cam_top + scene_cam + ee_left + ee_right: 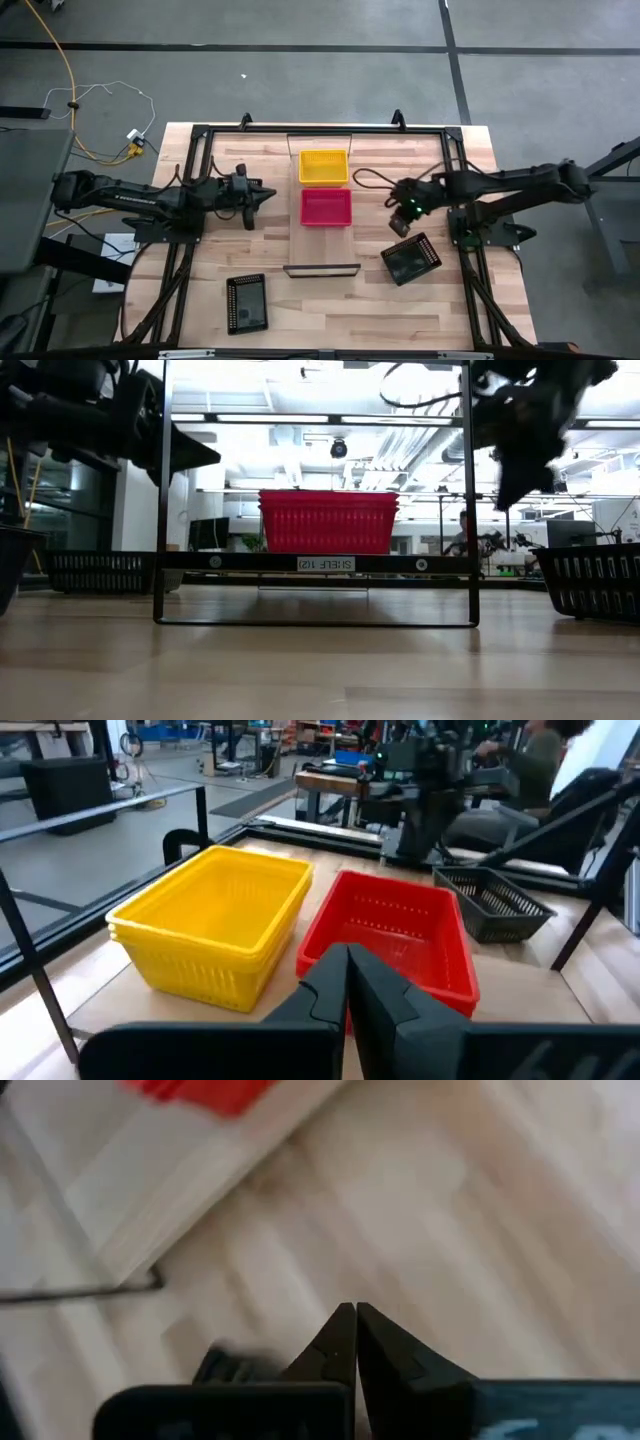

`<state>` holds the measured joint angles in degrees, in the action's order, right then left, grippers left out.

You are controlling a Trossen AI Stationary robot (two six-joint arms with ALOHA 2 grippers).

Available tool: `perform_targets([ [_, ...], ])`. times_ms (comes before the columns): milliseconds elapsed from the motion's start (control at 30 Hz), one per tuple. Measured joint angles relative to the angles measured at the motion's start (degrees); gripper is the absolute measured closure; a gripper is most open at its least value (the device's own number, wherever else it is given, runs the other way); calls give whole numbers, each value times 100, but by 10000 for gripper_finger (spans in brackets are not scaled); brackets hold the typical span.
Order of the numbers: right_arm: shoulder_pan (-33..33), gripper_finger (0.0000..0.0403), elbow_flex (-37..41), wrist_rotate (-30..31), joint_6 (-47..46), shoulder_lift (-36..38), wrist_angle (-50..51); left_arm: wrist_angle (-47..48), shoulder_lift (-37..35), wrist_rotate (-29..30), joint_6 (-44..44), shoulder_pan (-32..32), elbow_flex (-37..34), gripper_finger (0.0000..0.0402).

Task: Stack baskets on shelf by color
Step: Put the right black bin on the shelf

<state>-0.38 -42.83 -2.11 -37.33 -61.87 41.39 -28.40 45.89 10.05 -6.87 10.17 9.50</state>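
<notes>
Butcher-block tabletop (330, 300), black basket (411, 259) just beside closed, empty right claw (400, 222), seemingly apart; left claw (265, 194) closed.

A yellow basket (324, 166) is seen on the pale wooden shelf (323, 245), at about 12 o'clock from a red basket (326, 208). A black basket (411, 259) with a mesh pattern is seen at about 4 o'clock from the red one. Another black basket (246, 302) is seen at about 7 o'clock. The tabletop (200, 300) is striped in light wood colours. The arms are dark, and a small green light (408, 210) is shown on the right one.
</notes>
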Motion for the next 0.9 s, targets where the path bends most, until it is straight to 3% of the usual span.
perform_targets([
  [200,739,403,-541,-240,-1867,216,1546,36,41,220,-175,0,0,401],
  [367,1251,403,-470,-251,-3090,216,1836,30,48,221,-193,-2,0,401],
  [600,1737,403,-32,-423,-3744,184,1769,31,48,257,-193,-2,0,401],
  [900,1768,403,64,-806,-4044,184,1790,5,48,276,-193,-2,0,401],
])
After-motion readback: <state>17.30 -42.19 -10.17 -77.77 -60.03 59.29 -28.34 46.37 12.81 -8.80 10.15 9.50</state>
